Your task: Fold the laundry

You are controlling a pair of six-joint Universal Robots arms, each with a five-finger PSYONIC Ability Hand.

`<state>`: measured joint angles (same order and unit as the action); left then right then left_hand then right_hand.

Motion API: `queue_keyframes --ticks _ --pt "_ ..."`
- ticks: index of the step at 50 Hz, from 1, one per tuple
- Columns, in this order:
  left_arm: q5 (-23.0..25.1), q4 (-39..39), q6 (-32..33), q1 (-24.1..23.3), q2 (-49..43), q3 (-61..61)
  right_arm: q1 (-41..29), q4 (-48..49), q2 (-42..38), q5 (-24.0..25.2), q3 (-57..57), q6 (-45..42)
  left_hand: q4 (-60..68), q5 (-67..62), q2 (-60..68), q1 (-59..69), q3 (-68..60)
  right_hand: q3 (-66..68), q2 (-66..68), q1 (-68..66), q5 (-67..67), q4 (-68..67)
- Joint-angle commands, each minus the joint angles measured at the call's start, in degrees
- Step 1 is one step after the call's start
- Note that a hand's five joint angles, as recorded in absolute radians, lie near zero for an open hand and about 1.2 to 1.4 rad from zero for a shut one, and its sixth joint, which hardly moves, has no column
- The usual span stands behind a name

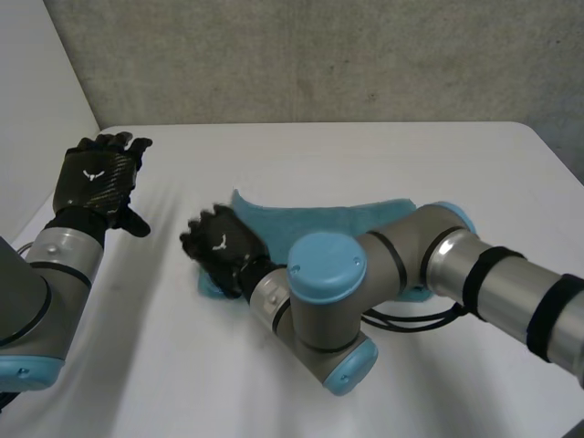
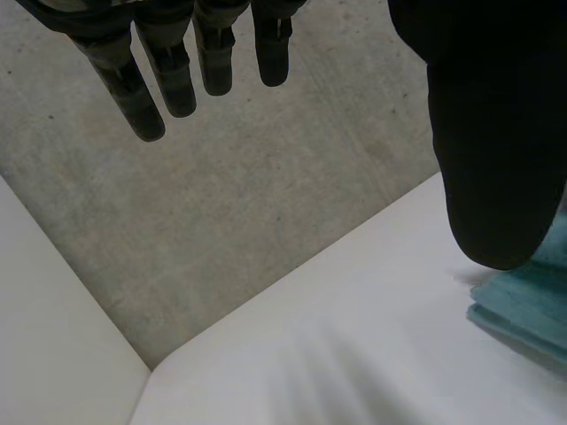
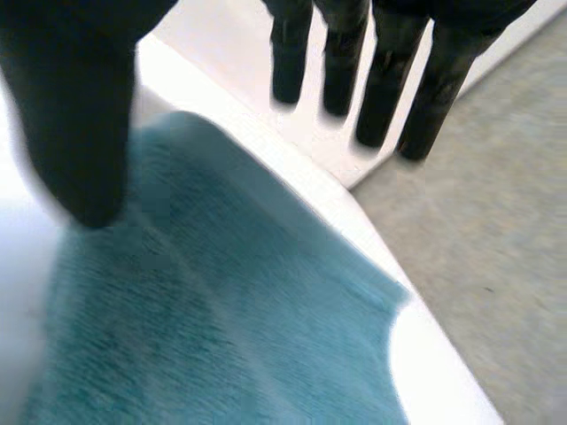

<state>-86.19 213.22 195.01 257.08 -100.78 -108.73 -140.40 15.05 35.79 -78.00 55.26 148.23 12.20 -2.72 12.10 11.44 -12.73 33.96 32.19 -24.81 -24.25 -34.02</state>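
Observation:
A teal towel [image 1: 321, 222] lies folded on the white table [image 1: 365, 155], partly under my right arm. My right hand [image 1: 224, 248] is above the towel's left end. Its fingers [image 3: 381, 80] are straight and its thumb stands apart, with the towel [image 3: 221, 336] lying flat under the palm and nothing pinched. Well to the left of the towel, my left hand [image 1: 96, 178] hovers over bare table near the left edge. Its fingers [image 2: 177, 71] are straight and hold nothing. A corner of the towel [image 2: 527, 301] shows beside its thumb.
The table's far edge and left corner [image 2: 151, 372] border a grey concrete floor [image 2: 266, 204]. My right arm's blue-capped elbow [image 1: 327, 266] stands over the table's middle, in front of the towel. Bare tabletop lies between the two hands.

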Motion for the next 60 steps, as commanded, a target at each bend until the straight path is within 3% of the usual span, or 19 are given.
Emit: queue_keyframes --ticks 1,4,9,14,20,24,27,28,35,40,49,53,57,60 --pt "0.7 -0.1 0.5 -1.9 -1.6 1.2 5.9 -2.2 11.7 -9.4 4.7 7.2 -1.1 1.7 -1.0 -0.4 1.7 -24.0 -22.2 14.8 24.3 24.0" --pt "1.1 -0.1 0.5 -5.8 -4.1 3.8 12.8 -5.5 18.1 -10.0 11.5 15.4 -0.8 1.3 -0.7 0.0 1.3 -24.0 -22.2 14.8 24.3 24.0" --pt "2.3 -1.6 0.7 -10.2 -8.5 8.0 19.9 -10.3 22.9 -9.4 20.3 20.6 -0.3 0.8 -0.2 0.5 0.8 -24.0 -22.2 14.8 24.3 24.0" --pt "2.6 -6.5 0.5 -13.5 -12.8 13.8 28.4 -9.1 25.6 -6.2 31.4 20.6 -0.1 0.7 0.0 0.6 0.7 -24.0 -22.2 14.8 24.3 24.0" --pt "2.3 -14.9 0.1 -16.3 -17.1 21.0 33.0 -5.1 25.6 -2.2 37.6 20.4 -0.3 0.8 -0.2 0.5 0.8 -18.8 -17.1 9.7 19.1 18.9" --pt "2.0 -16.8 0.2 -16.3 -16.8 21.4 35.7 0.1 24.7 0.1 41.3 18.9 -0.3 0.8 -0.2 0.5 0.8 8.0 9.8 -17.2 -7.7 -8.0" --pt "1.7 -17.3 -0.1 -16.0 -15.8 20.9 36.2 0.8 23.7 0.0 40.6 17.4 -0.3 0.8 -0.2 0.5 0.8 45.9 47.7 -55.1 -45.6 -45.9" --pt "1.7 -17.4 -0.1 -15.8 -15.2 20.6 36.3 1.0 23.7 0.0 40.3 16.8 -0.3 0.8 -0.2 0.5 0.8 46.0 47.8 -55.2 -45.7 -46.0" --pt "1.9 -17.0 -0.1 -12.5 -9.1 15.0 34.1 0.1 23.9 -1.2 30.0 10.9 -0.5 1.0 -0.4 0.3 1.0 46.0 47.8 -55.2 -45.7 -46.0" --pt "1.4 -16.7 -0.1 -9.3 -5.0 11.7 21.0 -2.6 23.1 -1.9 18.4 10.8 -0.6 1.2 -0.5 0.1 1.2 46.0 47.8 -55.2 -45.7 -46.0" --pt "-0.9 -16.6 -0.2 -5.5 -0.9 8.5 1.4 -8.2 7.1 -1.3 0.7 8.0 -1.3 1.8 -1.2 -0.5 1.8 46.0 47.8 -55.2 -45.7 -46.0" --pt "-0.9 -16.5 -0.2 -5.5 -0.9 8.4 -1.0 -10.6 1.3 -2.3 -2.9 6.0 -1.3 1.8 -1.2 -0.5 1.8 44.3 46.0 -53.4 -44.0 -44.2" --pt "-0.8 -16.4 -0.7 -5.6 -0.9 10.1 -0.8 -12.3 1.5 -7.0 -4.7 6.5 -1.5 2.0 -1.4 -0.7 2.0 -13.0 -11.2 3.8 13.3 13.0" --pt "-0.7 -16.5 -1.6 -6.3 -1.7 12.3 -0.5 -12.3 5.1 -10.9 -4.5 8.5 -1.5 2.0 -1.4 -0.7 2.0 -18.3 -16.5 9.2 18.6 18.4"
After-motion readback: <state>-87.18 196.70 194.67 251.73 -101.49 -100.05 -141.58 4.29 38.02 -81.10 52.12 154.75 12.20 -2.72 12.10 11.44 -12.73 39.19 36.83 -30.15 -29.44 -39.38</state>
